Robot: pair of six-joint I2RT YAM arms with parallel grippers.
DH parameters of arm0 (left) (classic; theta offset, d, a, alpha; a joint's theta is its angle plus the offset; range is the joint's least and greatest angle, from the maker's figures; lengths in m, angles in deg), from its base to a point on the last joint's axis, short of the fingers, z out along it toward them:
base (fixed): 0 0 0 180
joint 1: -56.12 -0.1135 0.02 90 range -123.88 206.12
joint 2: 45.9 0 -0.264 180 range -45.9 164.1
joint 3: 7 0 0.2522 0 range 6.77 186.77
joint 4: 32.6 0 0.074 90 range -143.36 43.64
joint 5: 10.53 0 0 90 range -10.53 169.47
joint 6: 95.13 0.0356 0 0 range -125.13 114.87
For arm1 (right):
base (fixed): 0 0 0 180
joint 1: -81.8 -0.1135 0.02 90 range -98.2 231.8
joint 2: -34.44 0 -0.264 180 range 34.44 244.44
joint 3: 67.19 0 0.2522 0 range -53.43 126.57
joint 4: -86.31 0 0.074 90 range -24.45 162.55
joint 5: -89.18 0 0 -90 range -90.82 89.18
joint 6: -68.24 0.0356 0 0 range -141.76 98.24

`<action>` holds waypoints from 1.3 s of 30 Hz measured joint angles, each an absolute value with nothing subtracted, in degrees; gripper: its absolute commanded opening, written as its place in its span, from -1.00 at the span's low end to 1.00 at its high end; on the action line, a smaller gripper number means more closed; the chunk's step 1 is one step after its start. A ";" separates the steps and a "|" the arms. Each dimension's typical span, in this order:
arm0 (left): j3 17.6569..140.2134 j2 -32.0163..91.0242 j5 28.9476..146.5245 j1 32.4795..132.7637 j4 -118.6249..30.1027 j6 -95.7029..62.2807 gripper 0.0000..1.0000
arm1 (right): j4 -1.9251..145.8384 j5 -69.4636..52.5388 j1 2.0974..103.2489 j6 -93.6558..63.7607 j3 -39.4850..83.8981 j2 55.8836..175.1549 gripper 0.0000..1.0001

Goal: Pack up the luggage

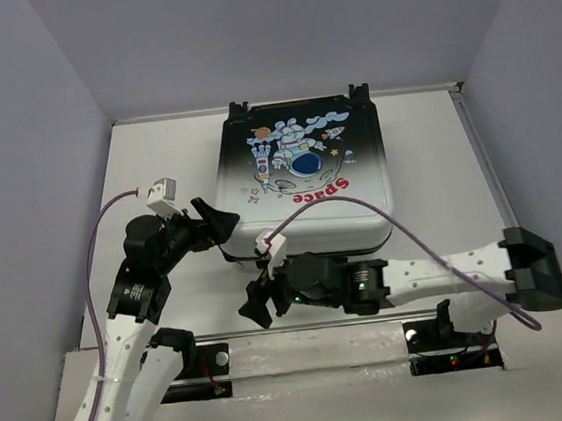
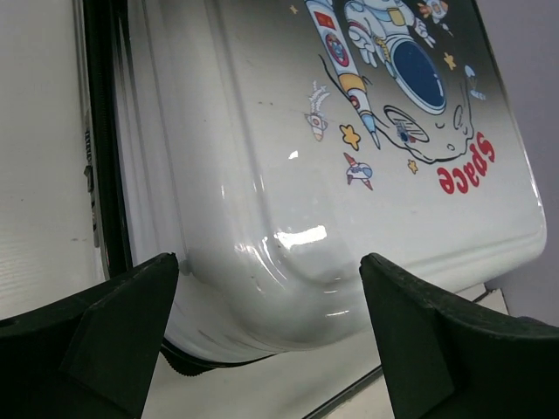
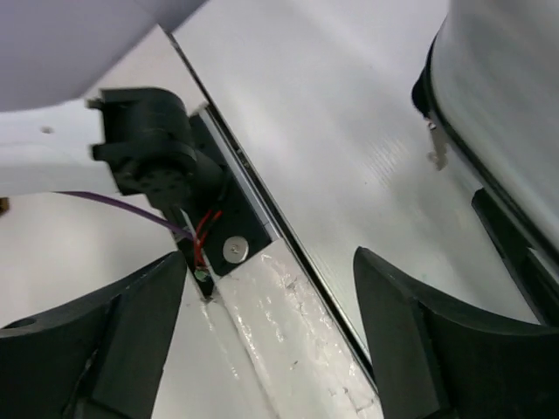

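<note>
The luggage [image 1: 302,173] lies flat and closed at the back middle of the table, astronaut and red "Space" print facing up. My left gripper [image 1: 214,225] is open at its near left corner, the jaws wide on either side of the rounded white shell [image 2: 288,253], not touching it. My right gripper [image 1: 259,303] is open and empty, just in front of the luggage's near edge, pointing left. In the right wrist view the luggage's edge and zipper pull [image 3: 435,144] show at the upper right.
The left arm's base mount [image 3: 153,166] with red wires sits at the table's near edge [image 3: 288,253]. White walls close in the table on the left, right and back. A purple cable [image 1: 404,233] arcs over the right arm.
</note>
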State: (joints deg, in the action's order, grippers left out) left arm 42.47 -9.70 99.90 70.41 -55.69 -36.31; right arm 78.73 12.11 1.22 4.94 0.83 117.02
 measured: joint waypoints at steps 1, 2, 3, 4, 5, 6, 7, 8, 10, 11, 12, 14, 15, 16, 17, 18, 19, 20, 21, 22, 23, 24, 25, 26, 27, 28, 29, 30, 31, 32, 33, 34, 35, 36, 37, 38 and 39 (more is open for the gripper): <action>42.97 -9.28 99.48 70.58 -56.58 -35.92 0.94 | 76.80 12.04 1.14 5.11 0.85 113.70 0.73; 43.30 -9.13 98.87 70.71 -57.17 -35.61 0.94 | 75.19 12.11 1.22 5.11 0.88 111.01 0.79; 43.50 -8.97 98.46 70.78 -57.54 -35.41 0.95 | 73.31 12.26 1.53 5.02 1.03 107.98 0.83; 43.54 -8.76 98.09 70.80 -57.83 -35.15 0.95 | 71.21 12.92 1.81 4.76 1.47 105.94 0.86; 43.54 -8.52 97.74 70.80 -58.35 -34.93 0.95 | 69.02 14.36 2.38 4.56 2.17 103.69 0.87; 43.54 -8.45 97.67 70.80 -58.57 -34.89 0.95 | 66.16 16.54 3.04 3.87 3.52 102.27 0.89; 43.54 -8.49 97.65 70.80 -58.57 -34.65 0.95 | 63.60 18.16 5.31 3.43 5.23 101.05 0.89; 43.54 -8.56 97.63 70.80 -58.66 -34.50 0.95 | 62.01 19.63 8.31 3.10 6.76 99.98 0.89; 43.54 -8.63 97.63 70.80 -58.66 -34.19 0.95 | 59.78 21.16 15.87 2.49 8.92 98.77 0.90; 43.54 -8.71 97.63 70.80 -58.66 -34.02 0.95 | 58.73 21.31 25.66 2.14 10.10 97.94 0.91; 43.47 -8.84 97.65 70.80 -58.64 -33.88 0.95 | 58.03 21.90 30.75 2.12 10.73 97.73 0.96; 43.06 -9.28 97.67 70.80 -58.35 -33.84 0.95 | 56.37 24.32 43.54 1.66 11.65 97.97 0.98; 42.88 -9.43 97.69 70.80 -58.20 -33.82 0.95 | 54.82 25.18 48.35 1.31 12.11 98.38 0.98; 42.84 -9.56 97.74 70.80 -58.18 -33.82 0.95 | 54.22 25.29 50.62 1.18 12.37 98.91 0.99; 42.80 -9.61 97.87 70.82 -58.18 -33.82 0.94 | 53.29 25.35 53.51 0.87 12.83 99.95 0.99; 42.75 -9.67 97.91 70.91 -58.18 -33.82 0.94 | 53.00 25.11 55.15 0.70 13.03 101.09 0.99; 42.58 -9.74 98.02 71.11 -57.85 -33.86 0.93 | 52.69 24.48 56.26 0.61 13.07 102.38 0.99; 42.10 -9.89 98.26 71.37 -57.28 -34.02 0.93 | 52.48 23.43 56.87 0.52 13.07 103.12 0.99; 41.59 -10.13 98.46 71.83 -56.67 -34.32 0.93 | 51.97 21.37 57.77 0.50 13.07 104.81 0.96; 40.92 -10.50 98.04 72.53 -55.91 -34.67 0.93 | 51.80 19.01 58.27 0.41 13.07 106.40 0.94; 40.24 -10.90 97.36 73.12 -55.32 -34.93 0.93 | 51.69 16.35 58.42 0.28 13.12 108.50 0.91; 39.69 -11.36 96.62 74.03 -55.07 -35.04 0.93 | 52.32 13.99 58.51 0.52 13.36 110.10 0.90; 39.08 -12.03 94.57 75.98 -54.70 -35.33 0.93 | 53.02 11.78 58.58 0.04 14.89 112.11 0.89; 38.62 -12.60 92.67 77.73 -54.40 -36.18 0.93 | 52.83 9.18 59.10 -0.79 16.96 113.70 0.87; 38.32 -13.19 90.24 80.50 -54.24 -37.14 0.93 | 52.87 8.04 59.89 -1.21 17.38 114.14 0.87; 38.25 -13.54 88.10 83.04 -54.29 -38.02 0.93 | 52.94 5.75 61.05 -2.10 19.08 116.30 0.87; 38.25 -13.76 86.81 85.47 -54.40 -38.65 0.93 | 53.09 3.65 61.90 -2.91 20.85 118.03 0.87; 38.25 -13.83 85.17 88.07 -54.44 -39.52 0.93 | 53.24 1.18 62.99 -4.03 24.04 120.92 0.87; 38.25 -13.76 83.70 91.19 -54.44 -40.05 0.93 | 53.39 -0.92 63.82 -4.99 27.28 124.35 0.87; 38.25 -13.63 82.76 94.01 -54.53 -40.79 0.93 | 54.12 -3.46 64.46 -6.23 30.80 127.76 0.88; 38.25 -13.28 82.20 96.42 -54.51 -41.45 0.93 | 54.47 -5.68 64.94 -6.93 34.21 131.10 0.88; 38.25 -12.56 81.80 99.69 -54.24 -42.34 0.93 | 55.08 -7.39 65.24 -7.48 36.68 133.59 0.89; 38.29 -11.71 80.86 102.23 -53.65 -43.09 0.94 | 55.32 -10.71 65.35 -8.18 42.32 138.36 0.89; 38.32 -10.33 81.12 105.86 -52.95 -44.38 0.94 | 55.89 -12.55 65.35 -8.40 44.63 140.65 0.90; 38.36 -8.63 81.32 108.81 -52.28 -45.07 0.94 | 56.52 -16.35 65.27 -8.53 48.87 144.48 0.91; 38.47 -6.81 81.82 110.95 -51.32 -45.67 0.95 | 56.37 -18.84 65.05 -8.29 51.74 146.71 0.92; 39.06 -4.73 82.41 113.99 -50.31 -46.23 0.95 | 56.56 -20.81 64.72 -8.29 53.70 148.37 0.93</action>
